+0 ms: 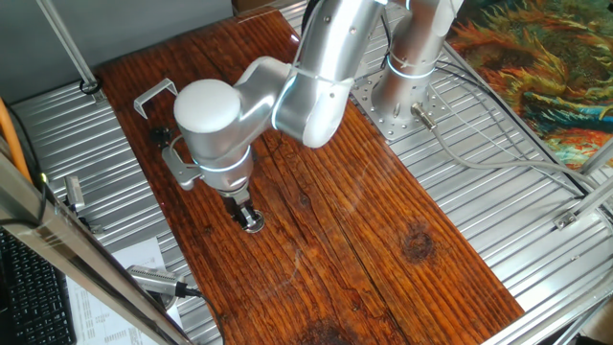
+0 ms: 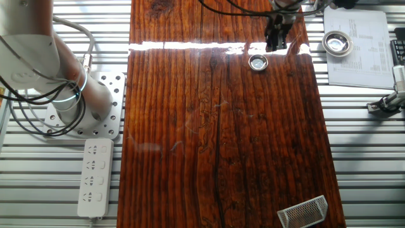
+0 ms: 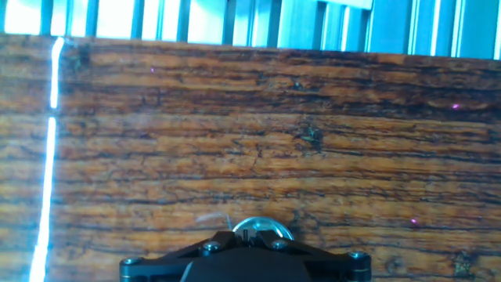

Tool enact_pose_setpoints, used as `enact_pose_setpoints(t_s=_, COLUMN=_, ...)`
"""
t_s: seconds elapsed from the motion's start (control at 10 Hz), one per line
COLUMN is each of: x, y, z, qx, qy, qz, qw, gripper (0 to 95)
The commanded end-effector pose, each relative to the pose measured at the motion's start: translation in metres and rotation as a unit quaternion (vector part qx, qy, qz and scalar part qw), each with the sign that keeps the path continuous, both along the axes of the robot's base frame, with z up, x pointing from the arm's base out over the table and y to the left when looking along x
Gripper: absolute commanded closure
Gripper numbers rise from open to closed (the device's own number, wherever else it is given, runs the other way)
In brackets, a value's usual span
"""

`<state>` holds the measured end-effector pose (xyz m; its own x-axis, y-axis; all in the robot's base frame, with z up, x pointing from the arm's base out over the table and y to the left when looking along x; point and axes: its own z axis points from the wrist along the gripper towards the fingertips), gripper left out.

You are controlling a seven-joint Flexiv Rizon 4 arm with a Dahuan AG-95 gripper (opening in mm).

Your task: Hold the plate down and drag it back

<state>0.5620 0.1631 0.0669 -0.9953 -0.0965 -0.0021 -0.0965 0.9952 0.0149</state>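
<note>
The plate [image 1: 255, 222] is a small round metal disc with a silvery rim, lying on the wooden board [image 1: 326, 240] near its left edge. The other fixed view has the plate [image 2: 257, 62] near the board's far end, just short of a bright glare band. My gripper [image 1: 246, 211] points down with its tip above the plate's rim, not touching it. In the other fixed view the gripper [image 2: 275, 44] appears just up and right of the disc. The hand view shows the fingers closed together, the plate [image 3: 264, 225] peeking out right behind them.
A grey U-shaped bracket [image 1: 153, 94] sits at the board's far left corner. A perforated metal piece [image 2: 304, 212] lies at the near right corner. A small metal bowl [image 2: 336, 42] rests on paper beside the board. A power strip [image 2: 95, 175] lies by the arm's base [image 2: 73, 101].
</note>
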Motion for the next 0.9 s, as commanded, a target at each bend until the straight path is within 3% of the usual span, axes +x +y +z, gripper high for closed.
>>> enact_pose_setpoints(t_s=0.1, x=-0.0033, y=-0.0008, z=0.0097, qx=-0.005, qy=0.006, qz=0.002, qw=1.0, gripper=95.0)
enact_pose_setpoints(t_s=0.4, x=-0.0049, y=-0.0006, z=0.0119, qx=-0.004, qy=0.035, qz=0.014, qw=0.9993, gripper=95.0)
enact_pose_setpoints(t_s=0.9, x=-0.0052, y=-0.002, z=0.0096, qx=-0.005, qy=0.039, qz=0.017, qw=0.9991, gripper=95.0)
